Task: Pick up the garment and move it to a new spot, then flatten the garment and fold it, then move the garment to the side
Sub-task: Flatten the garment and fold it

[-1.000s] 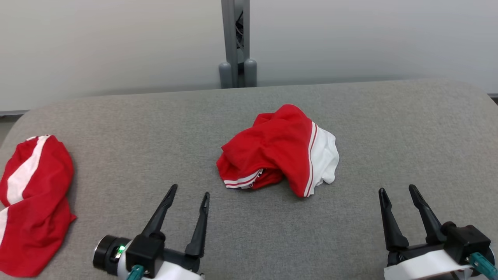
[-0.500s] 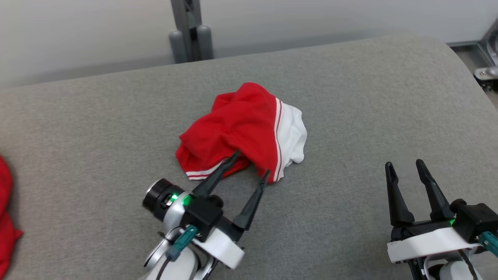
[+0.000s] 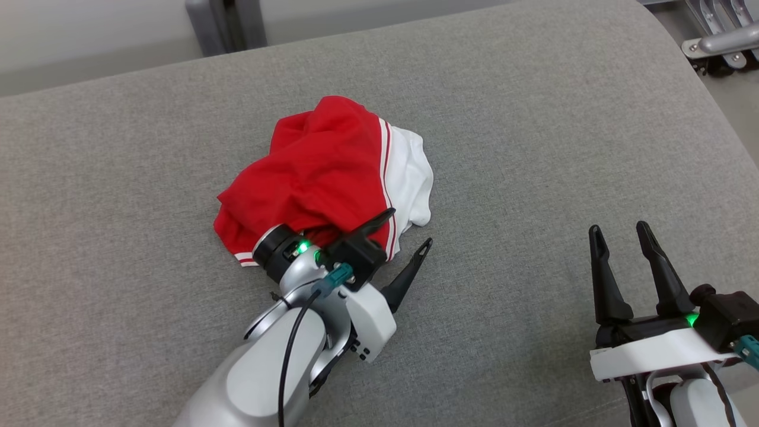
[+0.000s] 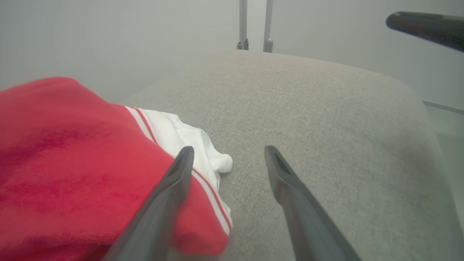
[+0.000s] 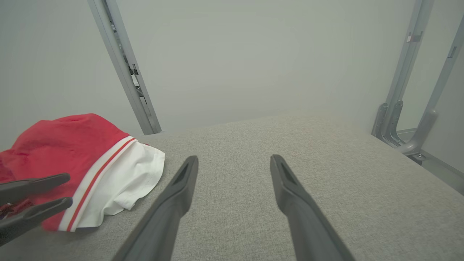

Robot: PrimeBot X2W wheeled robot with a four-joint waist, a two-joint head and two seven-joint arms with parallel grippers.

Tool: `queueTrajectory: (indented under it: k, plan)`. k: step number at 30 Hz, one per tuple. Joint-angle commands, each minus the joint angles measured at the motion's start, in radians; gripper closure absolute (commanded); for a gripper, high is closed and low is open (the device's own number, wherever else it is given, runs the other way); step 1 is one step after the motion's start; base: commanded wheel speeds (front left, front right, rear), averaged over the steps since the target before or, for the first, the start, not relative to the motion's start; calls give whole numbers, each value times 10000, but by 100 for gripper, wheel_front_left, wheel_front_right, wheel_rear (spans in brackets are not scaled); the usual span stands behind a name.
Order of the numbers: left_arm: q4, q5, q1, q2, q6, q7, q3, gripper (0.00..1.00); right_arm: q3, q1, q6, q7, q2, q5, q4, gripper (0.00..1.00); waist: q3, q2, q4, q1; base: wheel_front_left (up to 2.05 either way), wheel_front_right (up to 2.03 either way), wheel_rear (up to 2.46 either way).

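Fingers [image 4: 163, 203] of the left gripper [image 3: 410, 226] stand wide apart with nothing clamped between them, and they straddle the near right corner of the garment [image 3: 320, 172]. In the left wrist view, one finger lies over the red cloth at the striped hem [image 4: 212, 194] and the other is over bare desk [image 3: 533, 118] just beside the cloth. Whether the first finger presses on the fabric or only hangs above it cannot be told. Almost the whole garment therefore lies off to one side of the gripper's mouth, not in it. Only the hem corner and the tip of the white panel [image 3: 412, 178] reach into the gap. The garment is a crumpled red heap near the middle of the desk. In the head view it runs a little longer from near left to far right, and the white panel is on the side away from the arm's wrist. The pick-up probably turns on this offset: closing here would likely catch only a thin edge, so a small shift toward the heap looks needed to gather more cloth. The right gripper [image 3: 619, 229] also has its fingers spread and empty. It hovers over bare desk well apart from the garment, so the left arm is clearly the nearer one.
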Motion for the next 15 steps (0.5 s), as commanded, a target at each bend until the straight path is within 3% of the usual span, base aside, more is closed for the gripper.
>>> queueTrajectory:
  k: [1,7,15]
  plan:
    - [92,-135,-247,47,106,89,-106,0,-3,-102,1,-53,-46,71,2,0,93,0,-77,0,0,0,0]
    - [761,-909,-1123,45,675,861,-1218,0,67,-250,1,-53,-47,100,46,0,320,0,-191,0,0,0,0]
    - [1887,-1336,-1844,50,1957,1814,-2450,0,209,-421,1,-55,-46,161,116,0,475,0,-406,0,0,0,0]
